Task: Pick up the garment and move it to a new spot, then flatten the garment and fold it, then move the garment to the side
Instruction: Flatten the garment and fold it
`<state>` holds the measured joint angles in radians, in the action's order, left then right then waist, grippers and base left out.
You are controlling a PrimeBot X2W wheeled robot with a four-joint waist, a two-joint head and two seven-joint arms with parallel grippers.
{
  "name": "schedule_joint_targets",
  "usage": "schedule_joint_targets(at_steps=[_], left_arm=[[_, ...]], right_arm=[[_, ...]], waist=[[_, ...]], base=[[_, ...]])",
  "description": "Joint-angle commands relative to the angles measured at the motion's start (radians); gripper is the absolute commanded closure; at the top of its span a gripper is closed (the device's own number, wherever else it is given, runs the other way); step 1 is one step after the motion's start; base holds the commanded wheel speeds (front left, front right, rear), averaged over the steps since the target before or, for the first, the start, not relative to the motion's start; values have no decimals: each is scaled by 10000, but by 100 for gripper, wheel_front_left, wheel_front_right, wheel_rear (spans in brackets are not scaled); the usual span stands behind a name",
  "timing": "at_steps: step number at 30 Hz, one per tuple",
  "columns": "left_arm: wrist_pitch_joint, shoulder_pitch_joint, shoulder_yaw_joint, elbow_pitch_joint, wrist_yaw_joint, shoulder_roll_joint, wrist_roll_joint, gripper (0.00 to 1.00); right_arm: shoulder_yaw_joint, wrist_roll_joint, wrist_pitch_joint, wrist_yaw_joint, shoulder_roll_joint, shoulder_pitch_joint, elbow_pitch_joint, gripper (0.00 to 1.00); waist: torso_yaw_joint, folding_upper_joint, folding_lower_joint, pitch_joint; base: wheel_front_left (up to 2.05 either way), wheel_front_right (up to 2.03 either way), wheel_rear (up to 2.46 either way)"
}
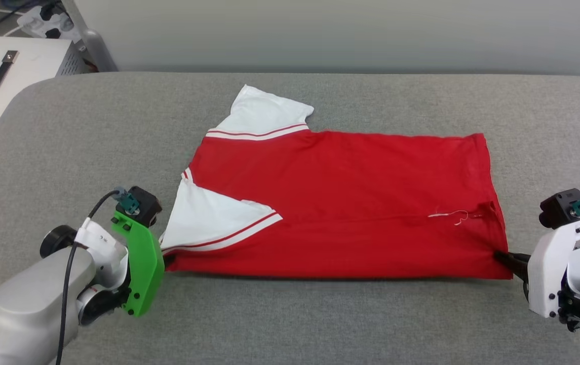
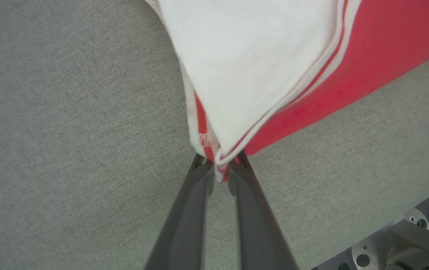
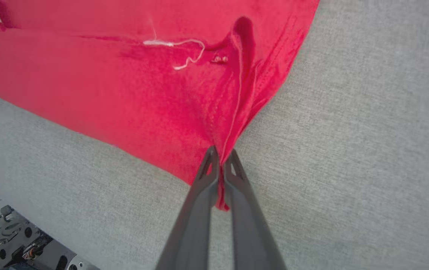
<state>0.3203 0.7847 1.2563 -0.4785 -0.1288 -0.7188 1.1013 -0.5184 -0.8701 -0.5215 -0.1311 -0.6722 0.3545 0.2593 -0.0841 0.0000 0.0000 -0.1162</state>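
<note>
Garment [image 1: 340, 203]: red; white-sleeved; stripe-trimmed; half-folded

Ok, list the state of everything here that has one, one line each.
shirt, lying flat on the grey table, its near edge held at both ends.
near sleeve, folded in over the red body.
far sleeve, spread out flat.
left gripper, shut on the shirt's near corner at the sleeve end.
right gripper, shut on the shirt's near corner at the hem end.
</note>
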Motion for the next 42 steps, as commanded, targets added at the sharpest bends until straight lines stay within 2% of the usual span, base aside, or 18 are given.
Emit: schedule_joint_targets(at_steps=[1,10,18,25,32,33,34,35,42], left_arm=[[-52,-227,17,96,-19,-160,71,100],[-132,-1136,71,1011,100,-709,275,100],[-110,-1971,115,1335,407,-847,448,100],[-224,-2241,96,881,489,-629,663,100],[-370,-2442,94,99,382,-258,788,100],[-402,-2463,81,23,373,-225,819,57],[-490,-2473,65,-60,374,-207,805,0],[-564,-2473,53,-109,374,-213,778,0],[-1321,-2264,-207,23,526,-589,474,0]], right_arm=[[119,-110,110,4,-101,-273,-136,100],[936,-187,179,4,-383,-1829,-1155,100],[1689,44,-135,4,-170,-3078,-1447,100],[2050,331,-188,4,434,-3243,-768,100],[1896,623,277,4,1024,-3029,220,100],[1888,628,371,4,1073,-3010,298,99],[1897,646,530,4,1130,-2994,379,66],[1903,691,676,4,1164,-2984,424,0],[2302,1201,2275,4,1292,-2967,217,0]], waist=[[56,0,0,287],[38,0,0,735],[77,0,0,725],[155,0,0,414],[181,0,0,373],[181,0,0,398],[181,0,0,448],[181,0,0,487],[142,0,0,880]], base=[[0,0,0],[0,0,0],[0,0,0],[0,0,0],[0,0,0],[0,0,0],[0,0,0],[0,0,0],[0,0,0]])
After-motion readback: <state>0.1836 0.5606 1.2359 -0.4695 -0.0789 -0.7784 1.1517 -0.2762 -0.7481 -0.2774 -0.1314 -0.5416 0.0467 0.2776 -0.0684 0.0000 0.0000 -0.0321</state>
